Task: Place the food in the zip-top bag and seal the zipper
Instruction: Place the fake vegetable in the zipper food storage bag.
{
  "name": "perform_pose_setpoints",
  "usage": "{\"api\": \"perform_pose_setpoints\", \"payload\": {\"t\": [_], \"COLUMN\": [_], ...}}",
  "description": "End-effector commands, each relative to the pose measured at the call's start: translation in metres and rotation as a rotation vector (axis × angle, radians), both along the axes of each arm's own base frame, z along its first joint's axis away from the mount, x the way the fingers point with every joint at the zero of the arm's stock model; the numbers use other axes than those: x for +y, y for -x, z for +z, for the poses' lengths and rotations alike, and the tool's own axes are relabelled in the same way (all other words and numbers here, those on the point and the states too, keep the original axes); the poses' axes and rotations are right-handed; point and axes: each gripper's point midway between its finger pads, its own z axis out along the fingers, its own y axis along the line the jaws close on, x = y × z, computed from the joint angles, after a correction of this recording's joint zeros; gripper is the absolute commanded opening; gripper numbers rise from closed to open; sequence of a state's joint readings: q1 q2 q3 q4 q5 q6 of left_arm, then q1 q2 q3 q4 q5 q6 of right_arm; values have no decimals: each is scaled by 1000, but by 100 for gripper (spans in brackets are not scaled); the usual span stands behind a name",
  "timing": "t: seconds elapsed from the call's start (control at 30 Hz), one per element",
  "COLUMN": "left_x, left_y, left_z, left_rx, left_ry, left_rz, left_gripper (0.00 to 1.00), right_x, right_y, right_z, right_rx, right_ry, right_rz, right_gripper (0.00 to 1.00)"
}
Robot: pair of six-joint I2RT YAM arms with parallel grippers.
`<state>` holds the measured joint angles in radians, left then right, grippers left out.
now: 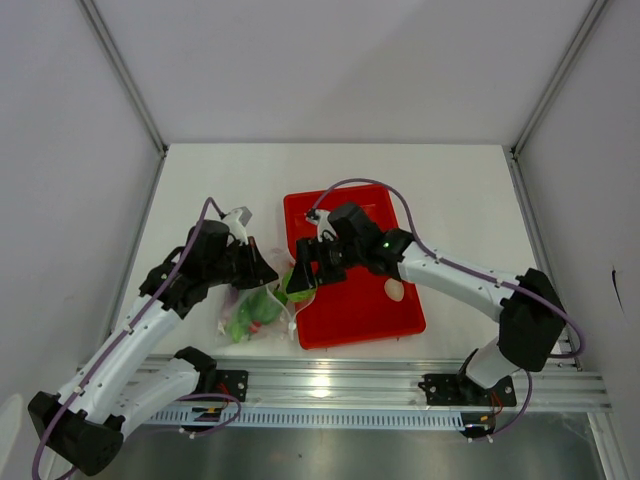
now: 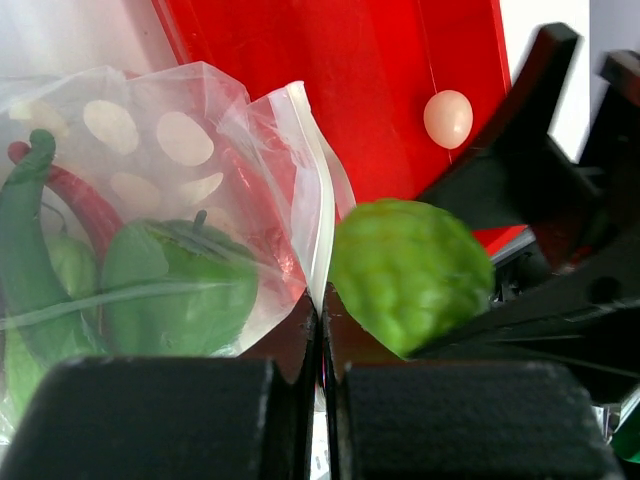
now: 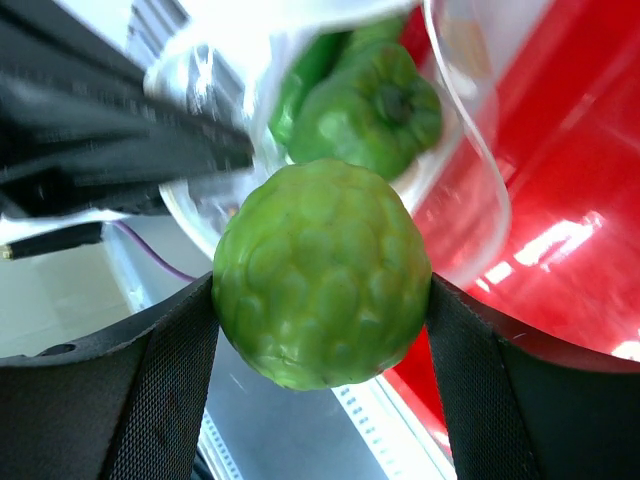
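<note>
The left gripper (image 2: 320,330) is closed on the mouth of the zip-top bag (image 2: 190,140), which already holds the green pepper (image 2: 180,290), and the right gripper (image 3: 322,300) clamps the round green fruit (image 3: 320,260) just before that mouth, so this fruit, the white egg (image 2: 447,118) on the red tray (image 2: 380,80) behind it and the zipper (image 2: 315,190) remain.

My right fingers (image 3: 160,400) clamp the bumpy round green piece (image 3: 322,285) just at the open mouth of the clear zip-top bag (image 1: 232,318), which is slumped near the desk's near edge with its zipper (image 2: 312,190) unsealed. The green pepper (image 2: 180,285) and red chili (image 2: 85,205) lie inside, the white egg piece (image 2: 447,118) outside.
</note>
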<state>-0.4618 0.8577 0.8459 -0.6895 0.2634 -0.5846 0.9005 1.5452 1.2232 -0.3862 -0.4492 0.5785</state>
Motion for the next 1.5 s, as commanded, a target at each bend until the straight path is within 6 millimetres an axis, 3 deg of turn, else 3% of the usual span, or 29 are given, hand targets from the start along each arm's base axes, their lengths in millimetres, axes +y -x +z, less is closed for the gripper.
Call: {"api": "perform_pose_setpoints", "payload": {"t": [0.0, 0.33, 0.6, 0.77, 0.8, 0.83, 1.0, 1.33, 1.47], "left_x": [-4, -4, -1, 1, 1, 0, -2, -1, 0], "left_y": [-3, 1, 5, 7, 6, 6, 4, 5, 5], "left_z": [18, 31, 39, 33, 32, 32, 32, 37, 40], "left_rx": [-44, -61, -76, -63, -64, -63, -60, -69, -73], "left_ry": [33, 52, 57, 46, 48, 49, 55, 56, 59], "left_rz": [-12, -12, -5, 0, -1, -1, -4, -3, -2], "left_gripper": [1, 1, 1, 1, 1, 1, 1, 0, 1], "right_x": [29, 68, 89, 79, 77, 74, 57, 34, 19], "right_y": [-5, -12, -19, -19, -19, -20, -12, -18, -25], "right_z": [10, -26, -38, -46, -43, -43, -40, -21, 5], "right_rx": [-6, -34, -162, -175, -186, -191, -200, -274, -322], "right_ry": [-130, -166, -148, -90, -92, -90, -66, -8, 10], "right_rz": [52, 87, 90, 61, 61, 56, 39, -7, -66], "right_gripper": [48, 58, 68, 85, 96, 99, 99, 99, 99]}}
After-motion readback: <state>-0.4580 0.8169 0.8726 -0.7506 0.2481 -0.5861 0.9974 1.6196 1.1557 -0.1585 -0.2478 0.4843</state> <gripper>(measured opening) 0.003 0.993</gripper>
